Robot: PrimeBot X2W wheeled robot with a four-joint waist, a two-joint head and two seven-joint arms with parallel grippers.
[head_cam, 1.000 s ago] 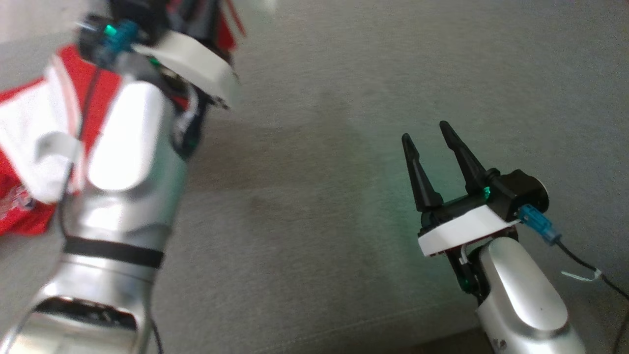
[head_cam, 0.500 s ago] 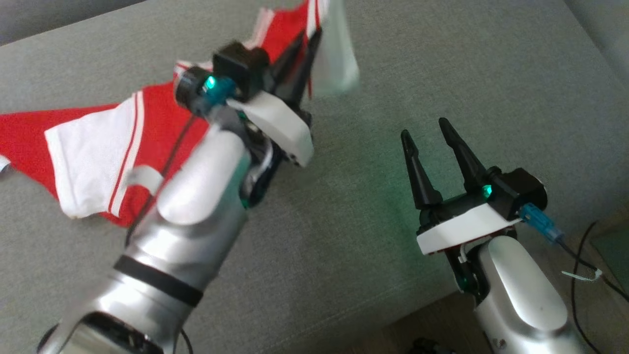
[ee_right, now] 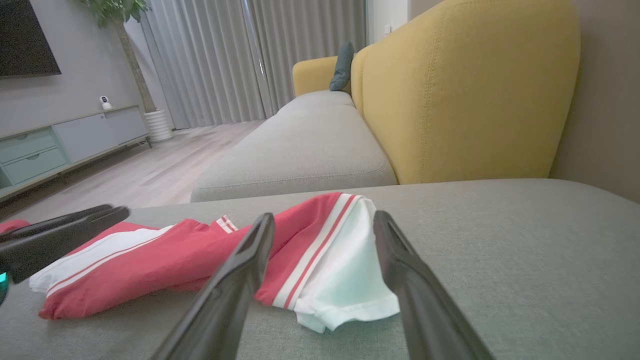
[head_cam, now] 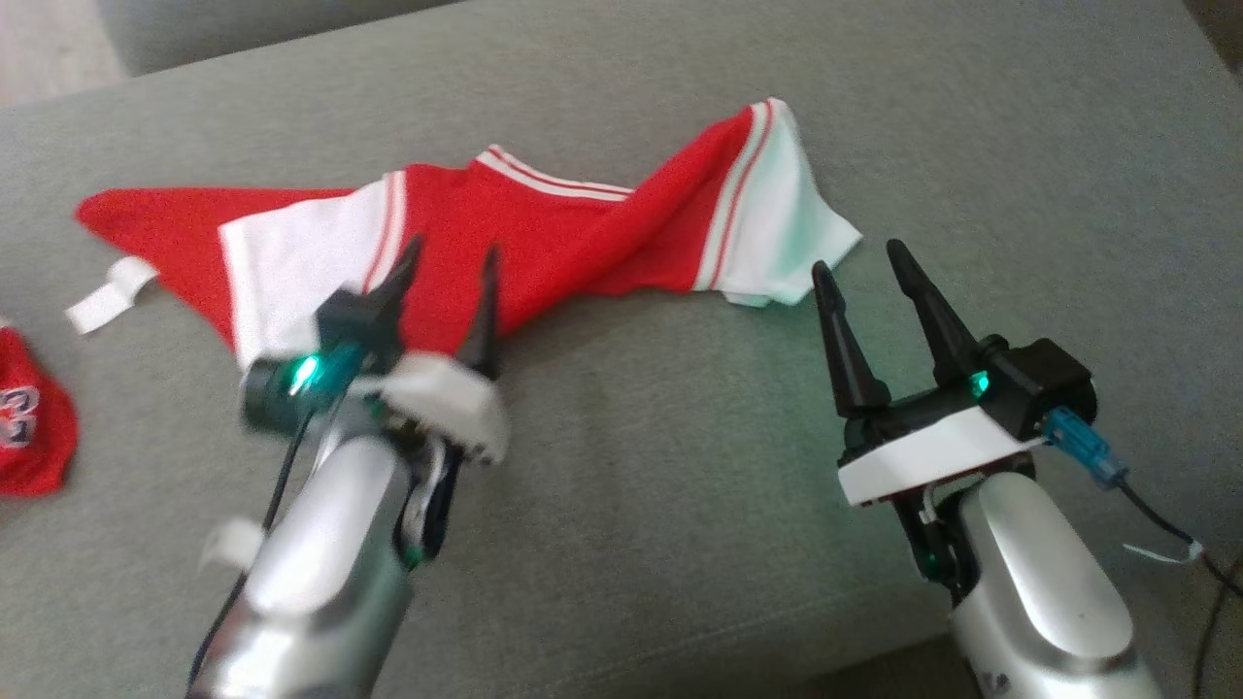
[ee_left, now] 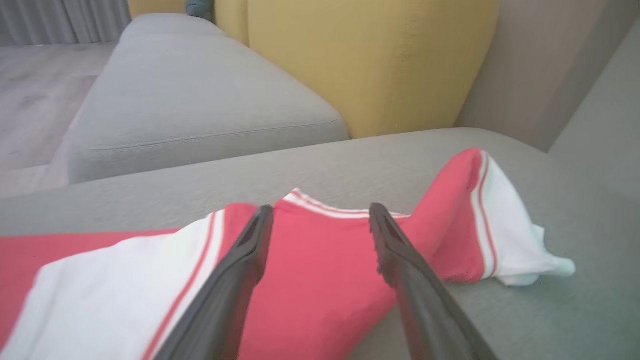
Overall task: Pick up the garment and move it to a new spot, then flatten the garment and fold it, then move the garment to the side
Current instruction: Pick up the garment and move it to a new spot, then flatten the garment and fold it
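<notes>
Noted first: left pincer [head_cam: 452,250] [ee_left: 321,209], released, fingers spread wide, nothing gripped between them. Points far, across the near edge of the garment [head_cam: 563,223] [ee_left: 320,270] [ee_right: 165,255], at its red middle section. Contact with the cloth: cannot tell. Green light lit at the wrist.

Noted next: right pincer [head_cam: 859,257] [ee_right: 323,216], likewise released, fingers apart and empty. Stands just near of the garment's right end, apart from the cloth, fingertips aimed at the white sleeve [head_cam: 801,209] [ee_right: 345,270] there.

Garment: red with white sleeves and red-and-white striped trim. Lies rumpled and twisted across the grey cushion [head_cam: 680,466], stretched left to right, red tip at the far left, white sleeve end at the right. Not flattened, not folded.

Further out: small white strip [head_cam: 112,291] on the cushion, just beside the garment's left tip. Second red cloth [head_cam: 29,427] with white print at the left edge, well apart from the garment. Yellow sofa back [ee_right: 465,90] [ee_left: 370,65] rising beyond the cushion's far side.
</notes>
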